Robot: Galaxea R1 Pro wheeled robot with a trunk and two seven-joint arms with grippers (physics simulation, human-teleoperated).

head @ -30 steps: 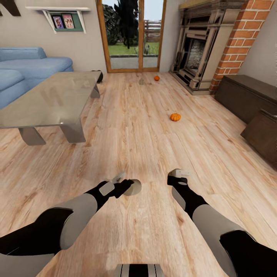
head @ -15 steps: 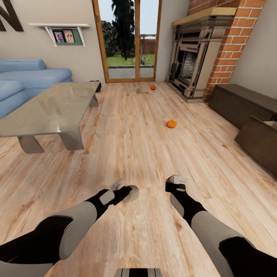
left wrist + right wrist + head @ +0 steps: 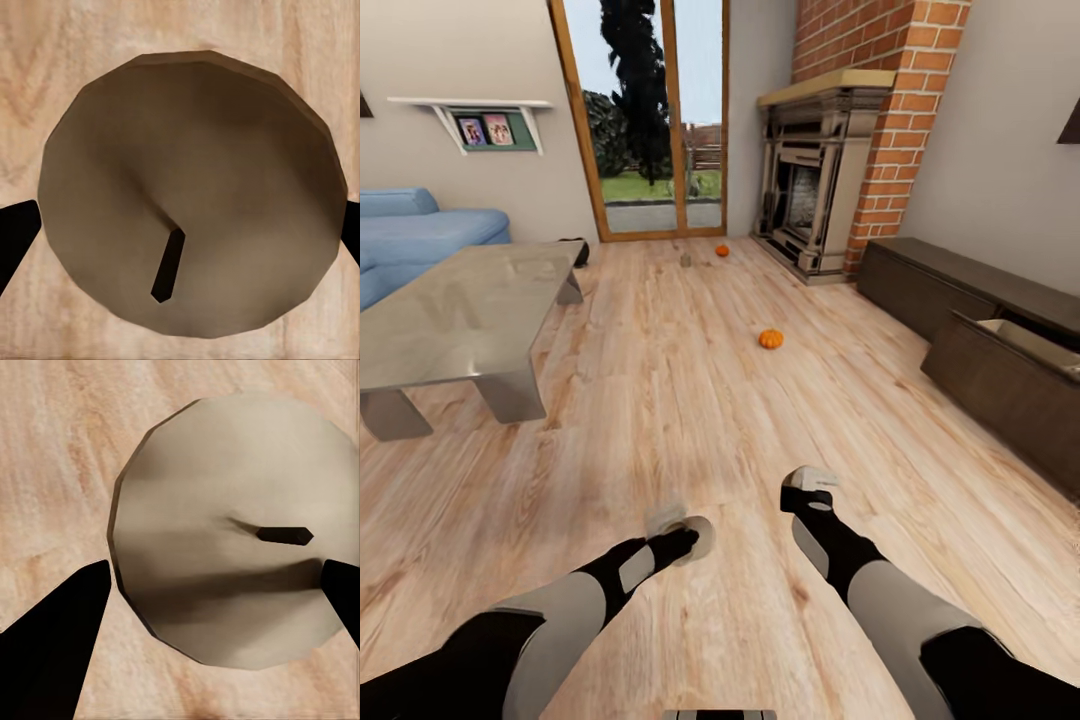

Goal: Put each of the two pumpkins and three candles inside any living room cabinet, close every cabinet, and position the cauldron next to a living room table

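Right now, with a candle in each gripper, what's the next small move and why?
Probably roll right toward the open drawer of the cabinet and drop both in. The left gripper grips one candle, the right gripper the other candle, and the drawer's pale inside shows.

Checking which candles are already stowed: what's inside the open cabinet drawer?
The open drawer of the cabinet shows only a strip of pale tan interior. Its dark front hides the rest, so any contents cannot be seen.

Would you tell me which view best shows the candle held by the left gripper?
The left wrist view: the candle shows end-on, wick visible, between the left gripper's dark fingers. The head view shows it small at the arm's tip. The right wrist view shows another candle.
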